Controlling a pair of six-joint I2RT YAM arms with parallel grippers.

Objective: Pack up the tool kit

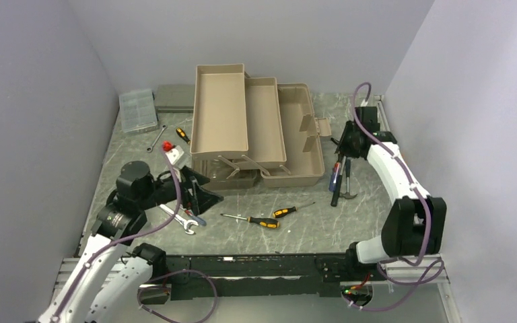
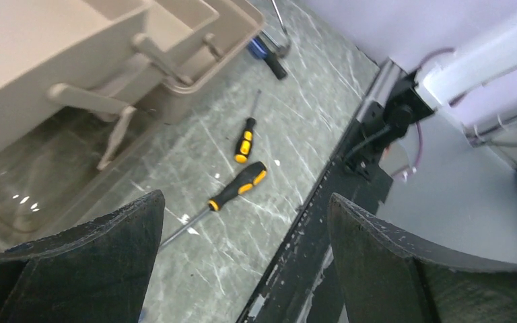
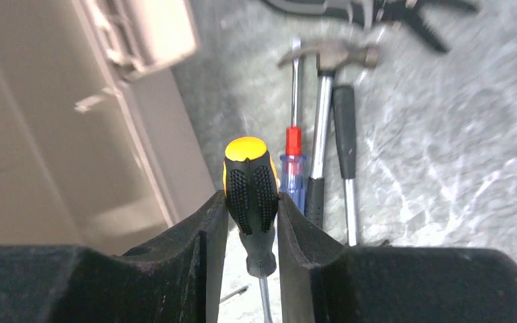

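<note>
The taupe toolbox (image 1: pixel 296 145) stands open mid-table with its fold-out trays (image 1: pixel 221 111) spread to the left. My right gripper (image 1: pixel 345 149) hovers just right of the box and is shut on the black-and-yellow handle of a screwdriver (image 3: pixel 250 185), held between the fingertips (image 3: pixel 217 222). Below it lie a hammer (image 3: pixel 323 121), a red-and-blue screwdriver (image 3: pixel 293 158) and pliers (image 3: pixel 377 10). My left gripper (image 2: pixel 246 229) is open and empty, raised at the box's front left corner (image 1: pixel 198 192). Two black-and-yellow screwdrivers (image 2: pixel 239 185) (image 2: pixel 244 139) lie on the table ahead of it.
A wrench lies by the left gripper. A clear organiser box (image 1: pixel 138 110) and a flat grey case (image 1: pixel 175 97) sit at the back left, with another wrench (image 1: pixel 156 138), a small screwdriver (image 1: pixel 183 134) and a red-topped item (image 1: pixel 168 146) nearby. The black base rail (image 1: pixel 262 266) runs along the near edge.
</note>
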